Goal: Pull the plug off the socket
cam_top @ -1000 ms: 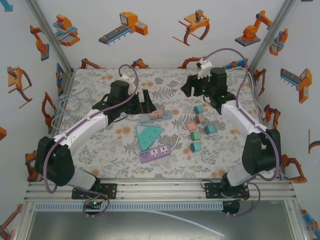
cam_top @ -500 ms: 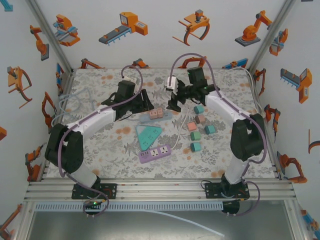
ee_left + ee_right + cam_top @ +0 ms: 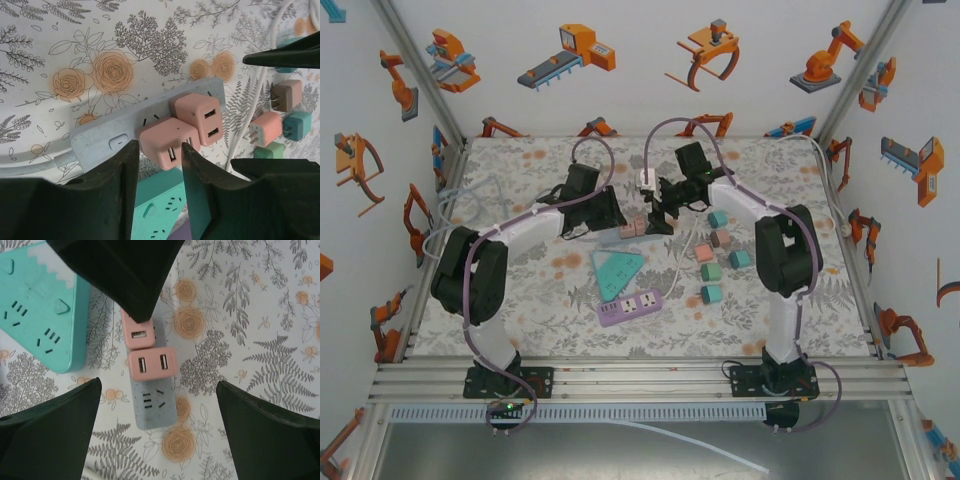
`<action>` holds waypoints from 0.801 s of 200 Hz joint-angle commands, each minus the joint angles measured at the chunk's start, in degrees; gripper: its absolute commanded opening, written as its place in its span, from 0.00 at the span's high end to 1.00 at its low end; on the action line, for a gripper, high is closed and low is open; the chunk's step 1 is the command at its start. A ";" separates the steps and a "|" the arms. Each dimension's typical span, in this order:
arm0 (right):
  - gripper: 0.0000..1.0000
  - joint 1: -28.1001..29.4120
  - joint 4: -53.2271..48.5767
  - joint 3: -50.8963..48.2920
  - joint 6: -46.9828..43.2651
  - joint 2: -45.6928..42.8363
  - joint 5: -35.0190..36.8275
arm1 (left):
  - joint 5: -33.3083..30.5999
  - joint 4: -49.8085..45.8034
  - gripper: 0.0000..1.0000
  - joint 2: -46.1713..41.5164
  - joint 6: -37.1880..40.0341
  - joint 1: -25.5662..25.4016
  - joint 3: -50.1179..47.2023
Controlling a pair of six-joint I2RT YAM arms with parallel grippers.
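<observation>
While in the grey socket strip (image 3: 100,137), two pink plugs (image 3: 197,117) abreast.

My table (image 3: 535,325), mid-frame: grey floral cloth. White walls (image 3: 640,100) above, orange robot stickers. Aluminium rail (image 3: 640,381) below.

The pink plug (image 3: 162,145) and its twin (image 3: 200,117) are smooth matt plastic; the grey socket strip (image 3: 100,137) is speckled matt plastic. The teal socket block (image 3: 35,310) looks satin-smooth plastic. The fingers (image 3: 110,200) of the left end effector (image 3: 159,152) are dull black, slightly grainy. The surface (image 3: 60,45) has a matt floral-printed covering
</observation>
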 commanded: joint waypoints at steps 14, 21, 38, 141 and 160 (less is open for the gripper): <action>0.20 1.75 -0.65 4.06 -1.05 3.73 -3.85 | 1.13 -1.20 0.65 0.31 -0.81 0.12 1.03; 0.22 1.96 -0.73 4.45 -1.05 4.32 -3.79 | 1.12 -1.54 0.66 0.34 -0.68 0.15 0.87; 0.24 2.43 -1.05 5.31 -1.12 5.56 -3.31 | 1.48 -1.79 0.67 0.62 -0.37 0.15 0.55; 0.48 3.00 -3.23 6.27 -3.46 7.91 0.06 | 2.73 -3.77 0.71 1.62 1.17 0.03 -1.17; 0.53 3.26 -3.96 6.71 -3.94 7.42 -0.02 | 2.74 -3.80 0.71 1.76 1.52 -0.19 -1.71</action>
